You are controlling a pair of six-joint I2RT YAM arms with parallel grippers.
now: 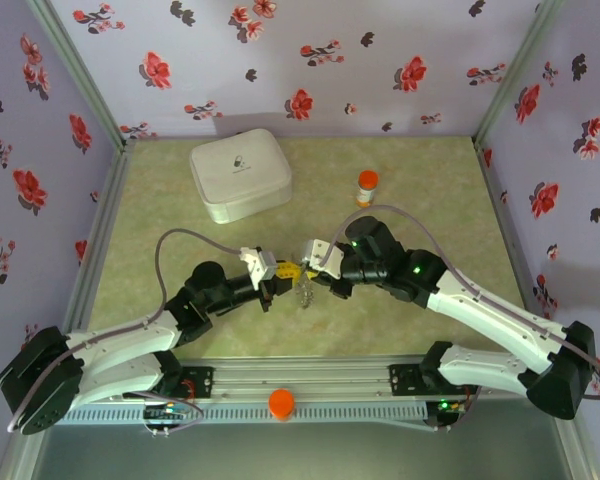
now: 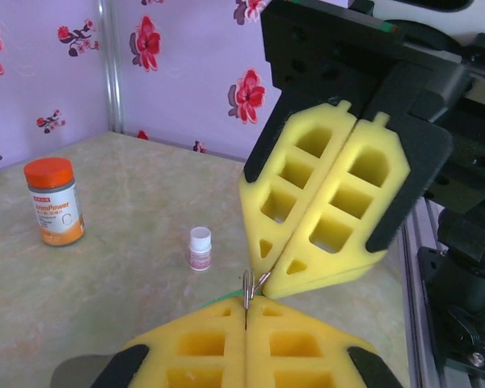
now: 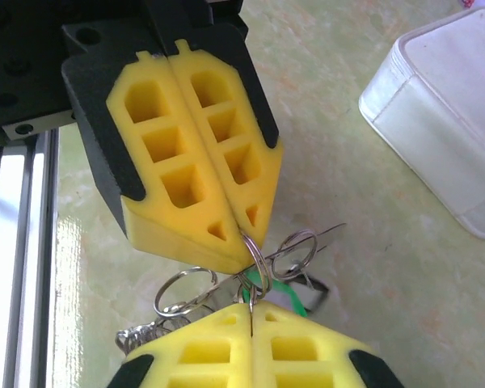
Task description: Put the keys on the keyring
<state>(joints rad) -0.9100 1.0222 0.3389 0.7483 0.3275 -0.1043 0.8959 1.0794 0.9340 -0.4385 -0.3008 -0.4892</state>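
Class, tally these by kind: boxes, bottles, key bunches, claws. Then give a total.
Box: 1
Bottles: 2 (orange-capped bottle, white vial)
Key bunch: 1
Claws: 2 (left claw, right claw)
Total: 6

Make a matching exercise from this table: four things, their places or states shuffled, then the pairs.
Things:
1. white rounded-square plastic case
2. orange-capped pill bottle
3. thin grey metal rings
4. flat orange disc
Places:
A. on the near rail between the arm bases
B. upright, right of the case
C. back left of the table
D. pinched by left gripper and right gripper, both shut
Pairs: 1-C; 2-B; 3-D; 4-A
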